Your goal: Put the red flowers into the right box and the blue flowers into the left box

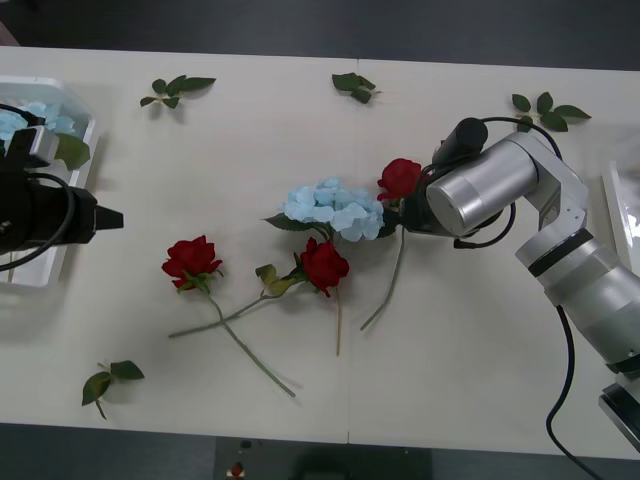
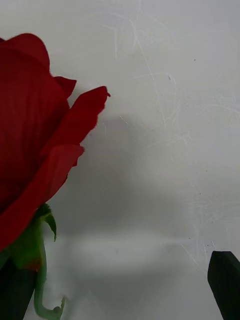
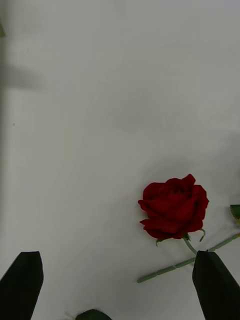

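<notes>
- The right gripper [image 1: 408, 212] is low over the bench [image 1: 450, 380] with its jaws spread wide; one black finger [image 2: 225, 282] is on bare bench, the other is just under a red rose [image 1: 400, 178].
- In the right wrist view that rose's [image 2: 35, 135] bloom lies beside one jaw, with the green base of the flower at that jaw's tip. The stem is between the open jaws, but nothing is grasped yet.
- My reading is that the jaws are released because this arm is lining up on the rose nearest the right box [image 1: 622, 205], whose white rim is beyond the arm.
- A blue flower cluster [image 1: 335, 208] lies just beside the same rose, on the far side from the right jaws; closing carelessly could catch its petals.
- The left gripper [image 1: 105, 216] hovers with jaws apart, near the left box [image 1: 60, 262], where pale blue bloom [image 1: 40, 112] already lies.
- Ahead of the left jaws and slightly off their centre line lies another red rose [image 3: 174, 208], its stem running toward one finger [image 3: 215, 280]. Being red, it belongs to the far box, so this arm probably waits.
- A third rose [image 1: 324, 264] lies between the two grippers, well apart from both.
- Loose leaf sprigs [image 1: 176, 90] are scattered around the bench edges.
</notes>
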